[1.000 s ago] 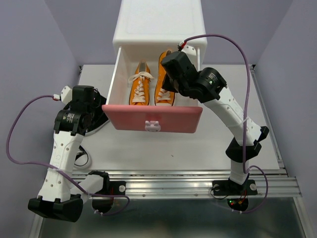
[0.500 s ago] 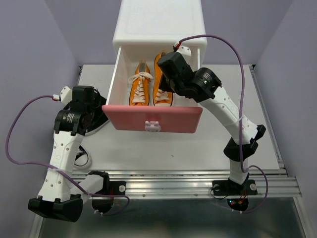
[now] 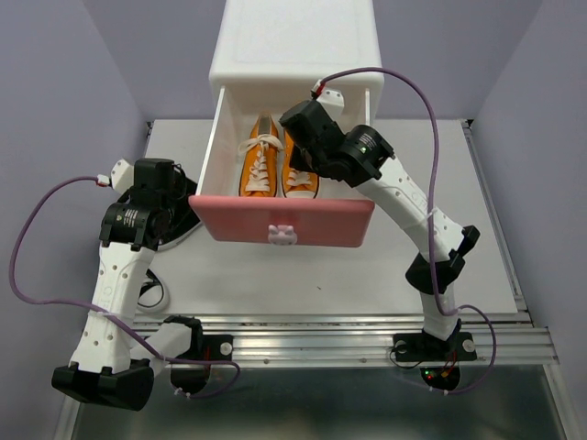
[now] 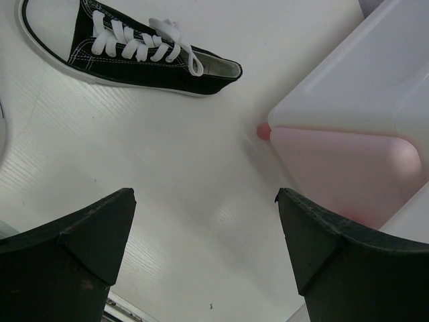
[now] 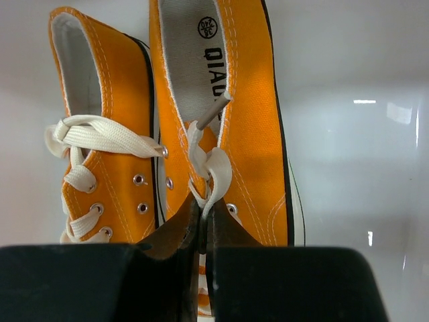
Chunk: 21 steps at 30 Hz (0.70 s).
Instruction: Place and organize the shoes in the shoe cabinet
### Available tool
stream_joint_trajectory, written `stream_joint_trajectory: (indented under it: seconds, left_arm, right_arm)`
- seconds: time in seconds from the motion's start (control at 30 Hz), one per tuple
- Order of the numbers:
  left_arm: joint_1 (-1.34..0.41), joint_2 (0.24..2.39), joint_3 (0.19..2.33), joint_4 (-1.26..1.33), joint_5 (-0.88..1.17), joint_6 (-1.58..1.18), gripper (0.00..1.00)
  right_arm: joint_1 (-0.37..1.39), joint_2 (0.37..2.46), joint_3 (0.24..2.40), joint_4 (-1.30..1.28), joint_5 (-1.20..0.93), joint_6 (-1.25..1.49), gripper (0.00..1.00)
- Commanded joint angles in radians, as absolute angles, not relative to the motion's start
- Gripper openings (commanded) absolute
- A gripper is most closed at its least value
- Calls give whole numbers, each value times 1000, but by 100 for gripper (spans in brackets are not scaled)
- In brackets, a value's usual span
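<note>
The white shoe cabinet [image 3: 293, 46] stands at the back, its upper drawer pulled out with the pink front [image 3: 238, 220] toward me. Two orange shoes lie side by side in it, the left one [image 3: 260, 170] and the right one [image 3: 301, 181]. My right gripper [image 5: 203, 215] reaches into the drawer and is shut on the white lace [image 5: 216, 176] of the right orange shoe [image 5: 251, 100]. My left gripper [image 4: 204, 201] is open and empty above the table, left of the drawer. One black shoe [image 4: 127, 54] lies on its sole beyond it.
The drawer's white side wall [image 4: 362, 74] and pink front corner [image 4: 342, 168] are close on the right of my left gripper. A dark object [image 3: 151, 293] lies partly hidden behind the left arm. Bare drawer floor [image 5: 355, 154] lies right of the held shoe.
My right gripper has moved left inside the drawer, drawing the right orange shoe up against the left one. The left arm has not moved.
</note>
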<state>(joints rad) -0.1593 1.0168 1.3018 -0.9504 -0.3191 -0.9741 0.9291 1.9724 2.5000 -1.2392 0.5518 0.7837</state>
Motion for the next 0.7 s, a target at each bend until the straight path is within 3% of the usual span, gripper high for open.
stream_joint_trajectory:
  seconds: [0.0, 0.13, 0.43, 0.67]
  left_arm:
    - [-153, 997, 1302, -965, -354, -968, 99]
    - [-153, 997, 1302, -965, -353, -971, 99]
    - [-153, 993, 1299, -968, -356, -986, 99]
    - [-153, 1008, 1319, -960, -353, -988, 99]
  right_arm:
    - [939, 2003, 2530, -1371, 523, 790, 4]
    - [939, 2000, 2514, -1358, 515, 770, 9]
    - [939, 1964, 2490, -1273, 512, 716, 42]
    - [939, 1921, 2490, -1175, 517, 698, 54]
